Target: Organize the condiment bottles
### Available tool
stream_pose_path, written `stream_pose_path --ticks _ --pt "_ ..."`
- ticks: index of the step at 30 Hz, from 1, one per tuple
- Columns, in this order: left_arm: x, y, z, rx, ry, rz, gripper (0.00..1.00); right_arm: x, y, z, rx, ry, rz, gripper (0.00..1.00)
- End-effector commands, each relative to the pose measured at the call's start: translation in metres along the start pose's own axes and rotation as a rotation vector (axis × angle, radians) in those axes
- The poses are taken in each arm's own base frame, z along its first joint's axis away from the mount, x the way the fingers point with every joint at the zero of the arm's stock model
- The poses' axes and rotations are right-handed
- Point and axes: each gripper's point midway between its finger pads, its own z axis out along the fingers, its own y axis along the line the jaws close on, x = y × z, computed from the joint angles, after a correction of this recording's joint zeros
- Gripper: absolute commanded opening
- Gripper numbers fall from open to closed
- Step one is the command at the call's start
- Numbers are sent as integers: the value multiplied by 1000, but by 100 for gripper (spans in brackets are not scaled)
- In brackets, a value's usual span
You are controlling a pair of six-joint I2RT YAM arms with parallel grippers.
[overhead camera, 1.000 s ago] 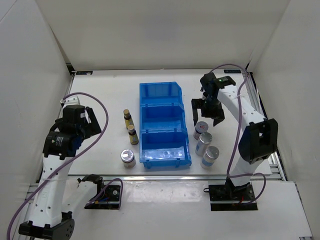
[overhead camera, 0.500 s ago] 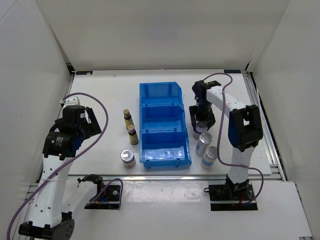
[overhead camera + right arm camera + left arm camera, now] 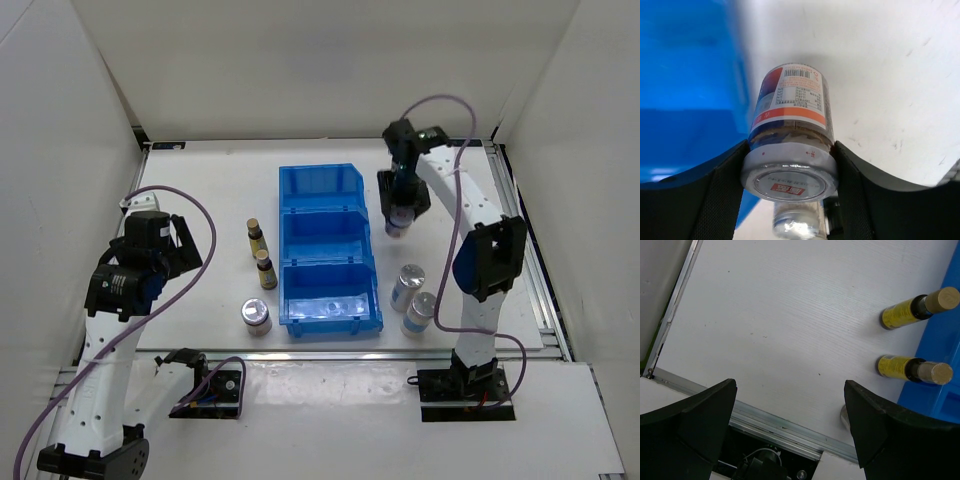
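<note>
Your right arm is stretched up and forward, wrist bent down over the table just right of the blue three-compartment plastic bin (image 3: 328, 250), level with the divide between its far and middle compartments. Its right gripper (image 3: 400, 212) is clamped on a short clear jar with a white lid and red marks (image 3: 790, 150); in the wrist view the black fingers (image 3: 720, 195) press the lid rim from both sides, and the jar appears lifted off the table, though the overhead view is too small to be sure. The jar's label has an orange band, a red and blue panel, a barcode and blocks of small print that you cannot read; the lid carries a small red mark, also unreadable. Below it a clear, blurred container (image 3: 795, 222) is mostly hidden. Your left arm is folded back at the left side, elbow raised, and the left gripper (image 3: 790, 425) hangs spread wide over bare white table (image 3: 780, 325), holding nothing; only the fingertips show, the bases cut off by the frame. Two slim amber bottles with gold caps stand left of the bin, one farther (image 3: 254, 236) and one nearer (image 3: 265, 268); their yellow labels are too small to read. A second white-lidded jar (image 3: 256, 316) sits near the bin's near left corner. Two taller silver-topped cylinders (image 3: 407, 286) (image 3: 420, 312) stand right of the near compartment, close together.
</note>
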Motion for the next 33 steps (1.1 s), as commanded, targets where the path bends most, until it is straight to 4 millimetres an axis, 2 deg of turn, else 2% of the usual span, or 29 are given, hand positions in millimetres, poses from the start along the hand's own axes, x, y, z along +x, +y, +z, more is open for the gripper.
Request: stream_pose_path --ticks 1,2,3,8,11,14,15,18,22,27,29,30,33 --pt "0 0 -2 5 -2 3 100 -27 10 -70 -40 -173 -2 0" --pt "0 -1 0 2 6 6 100 -35 25 -92 -99 -221 -18 0" --pt "0 -1 0 2 6 6 100 -36 37 -99 -132 -232 -39 0" --pt "1 -2 0 11 9 6 100 -33 85 -98 -265 -193 -74 0" --pt "1 -2 0 11 9 6 100 -18 113 -83 -270 -148 -143 0" --pt "1 -2 0 11 9 6 100 -6 126 -76 -262 -120 -174 0" --pt "0 -2 -2 14 1 3 100 4 131 -74 -260 -101 -196 0" --pt "0 -2 -2 14 1 3 100 11 132 -68 -246 -91 -209 0" --pt "0 -2 -2 14 1 3 100 20 132 -46 -215 -48 -219 0" --pt "0 -2 -2 14 1 3 100 14 133 -7 -158 -11 -219 0" --pt "3 -8 -1 45 20 33 100 13 135 4 -152 1 -220 0" --pt "4 -11 -2 62 23 40 100 16 138 16 -155 29 -221 2" --pt "8 -23 -4 117 39 45 100 19 141 32 -156 60 -222 12"
